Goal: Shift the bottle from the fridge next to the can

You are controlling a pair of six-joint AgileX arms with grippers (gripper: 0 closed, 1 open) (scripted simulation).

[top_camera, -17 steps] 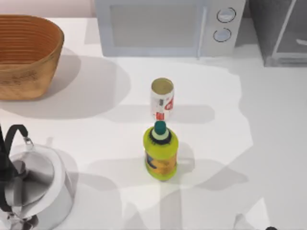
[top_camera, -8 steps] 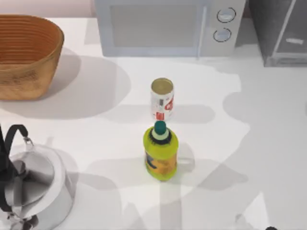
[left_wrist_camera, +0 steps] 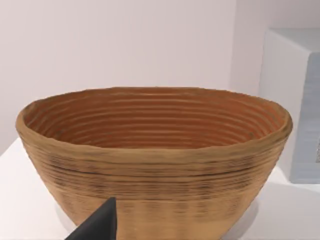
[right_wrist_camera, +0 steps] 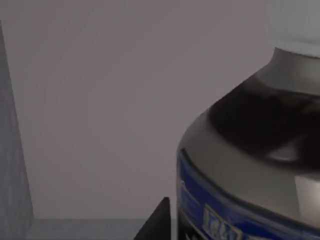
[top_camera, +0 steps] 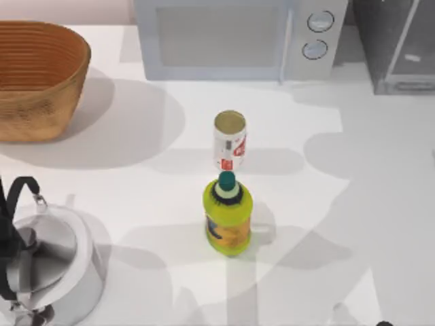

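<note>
The bottle (right_wrist_camera: 250, 150) looms close in the right wrist view: dark body, white cap (right_wrist_camera: 295, 22), blue label at its lower edge, grey fridge wall (right_wrist_camera: 100, 100) behind it. A dark tip of my right gripper (right_wrist_camera: 156, 222) shows just beside the bottle's body. In the top view the fridge (top_camera: 401, 47) stands at the back right corner with its pale-framed glass door swung out. The can (top_camera: 230, 139), white with red markings, stands at the table's middle. A dark tip of my left gripper (left_wrist_camera: 97, 225) shows in front of the woven basket (left_wrist_camera: 150, 150).
A yellow-green bottle with a teal cap (top_camera: 228, 214) stands just in front of the can. The white microwave (top_camera: 224, 37) sits at the back, the basket (top_camera: 37, 78) at the back left, and a steel kettle (top_camera: 47, 265) at the front left.
The arm shadows on the table's right side have shifted and spread toward the can. A pale patch behind the fridge glass has slid slightly left. The can and the yellow-green bottle have not moved.
</note>
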